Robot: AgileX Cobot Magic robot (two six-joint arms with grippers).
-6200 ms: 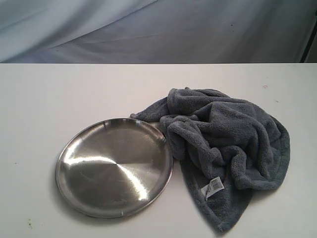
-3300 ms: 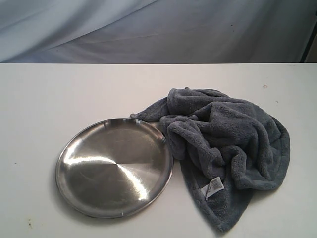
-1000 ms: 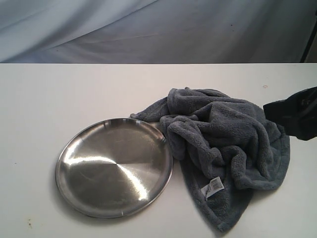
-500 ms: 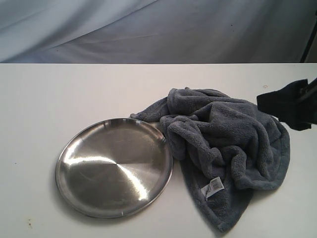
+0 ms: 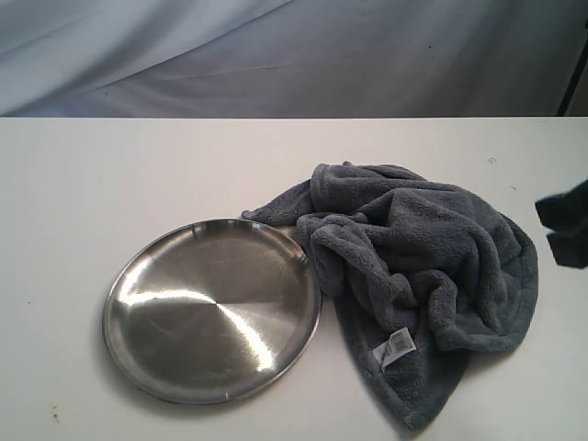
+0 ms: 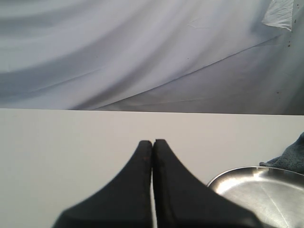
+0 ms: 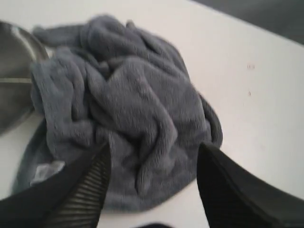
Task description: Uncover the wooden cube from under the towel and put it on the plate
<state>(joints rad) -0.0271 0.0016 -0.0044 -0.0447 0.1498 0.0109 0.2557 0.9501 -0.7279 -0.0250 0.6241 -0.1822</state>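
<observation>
The dark grey towel (image 5: pixel 418 266) lies bunched on the white table, right of the steel plate (image 5: pixel 211 308), its edge touching the plate's rim. The wooden cube is hidden. My right gripper (image 5: pixel 565 225) shows as a dark shape at the right edge of the exterior view, beside the towel. In the right wrist view it (image 7: pixel 154 149) is open, above the towel (image 7: pixel 128 104), nothing between its fingers. My left gripper (image 6: pixel 152 142) is shut and empty over bare table, with the plate (image 6: pixel 261 190) off to one side.
A small white label (image 5: pixel 397 347) sits on the towel's near flap. A grey cloth backdrop (image 5: pixel 294 55) hangs behind the table's far edge.
My right gripper came into view at the right edge about a second ago, reached toward the towel, and now sits further right and lower. Towel and plate have not moved.
</observation>
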